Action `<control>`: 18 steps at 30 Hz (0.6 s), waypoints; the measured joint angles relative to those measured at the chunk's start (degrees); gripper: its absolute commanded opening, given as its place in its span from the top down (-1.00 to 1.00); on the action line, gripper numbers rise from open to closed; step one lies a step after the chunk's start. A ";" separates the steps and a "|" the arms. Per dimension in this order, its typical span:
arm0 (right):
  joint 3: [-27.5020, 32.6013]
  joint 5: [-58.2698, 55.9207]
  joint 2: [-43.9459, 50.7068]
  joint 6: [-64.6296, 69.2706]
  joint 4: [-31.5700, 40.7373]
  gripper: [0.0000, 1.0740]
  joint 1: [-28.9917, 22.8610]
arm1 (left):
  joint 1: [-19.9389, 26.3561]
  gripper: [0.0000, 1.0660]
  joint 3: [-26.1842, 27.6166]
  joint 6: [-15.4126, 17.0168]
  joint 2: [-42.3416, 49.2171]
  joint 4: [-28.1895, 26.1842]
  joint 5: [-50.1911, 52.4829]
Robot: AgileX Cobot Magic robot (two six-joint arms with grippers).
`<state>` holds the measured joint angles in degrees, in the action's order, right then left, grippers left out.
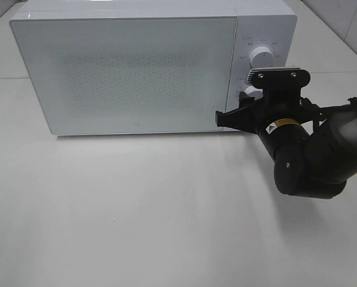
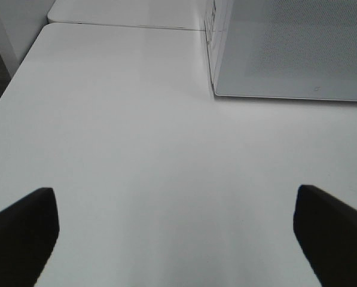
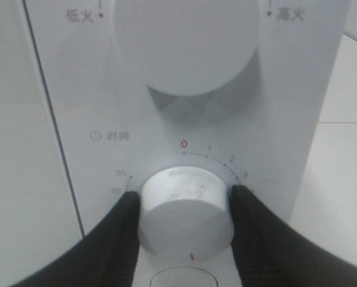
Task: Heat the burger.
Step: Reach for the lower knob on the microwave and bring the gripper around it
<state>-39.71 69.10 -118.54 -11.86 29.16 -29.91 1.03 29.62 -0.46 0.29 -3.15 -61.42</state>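
**Two grippers: right one pinches the timer knob, left one idle and wide**

Table [image 1: 136, 215]: white, seen in the high and left wrist views.

Microwave [image 1: 130, 66]: white, at the back of the table. Door [image 1: 124, 89] is closed. The window is dotted mesh and nothing is readable through it.

Burger: no view shows it, so I cannot tell where it is.

Right arm [image 1: 322, 155]: black, comes in from the right to the control panel [image 1: 268, 36].
- In the high view the wrist covers part of the lower panel.
- That view shows the upper dial [image 1: 263, 57] and part of the lower knob. The lower knob and the jaws are partly hidden.

The right wrist view fills the gap.
- Right gripper [image 3: 185, 200] straddles the timer knob [image 3: 187, 218].
- Black fingers [image 3: 121, 239] press on both sides of the knob, a narrow grip.
- The scale around the knob reads a red 0, then 1, 2, 3 one way, and 30, 35 the other way.
- A red tick [image 3: 192, 257] sits at the knob's edge, opposite the 0.
- The upper dial is large and blurred in this view.

Left gripper [image 2: 173, 200]: only the left wrist view shows it.
- Its finger pads [image 2: 23, 233] are spread wide and hold nothing.
- It is over the table, apart from the microwave, and faces the microwave's front left corner [image 2: 215, 89].
- The side vents by that corner appear in this view only.
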 measured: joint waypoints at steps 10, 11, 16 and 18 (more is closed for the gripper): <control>0.00 0.00 0.00 31.97 -0.57 0.65 0.00 | 0.00 -0.89 0.00 0.00 0.00 0.00 0.00; 0.00 0.00 0.00 31.97 -0.57 0.65 0.00 | 0.00 -0.89 0.00 0.00 0.00 0.00 0.00; 0.17 0.46 0.00 67.09 -1.32 0.61 -0.06 | 0.00 -0.89 0.00 0.00 0.00 0.00 0.00; 0.23 0.46 0.00 70.76 -1.38 0.61 -0.06 | 0.00 -0.89 0.00 0.00 0.00 0.00 0.00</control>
<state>-39.48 69.56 -118.54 58.90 27.79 -29.97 1.03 29.62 -0.46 0.29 -3.15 -61.42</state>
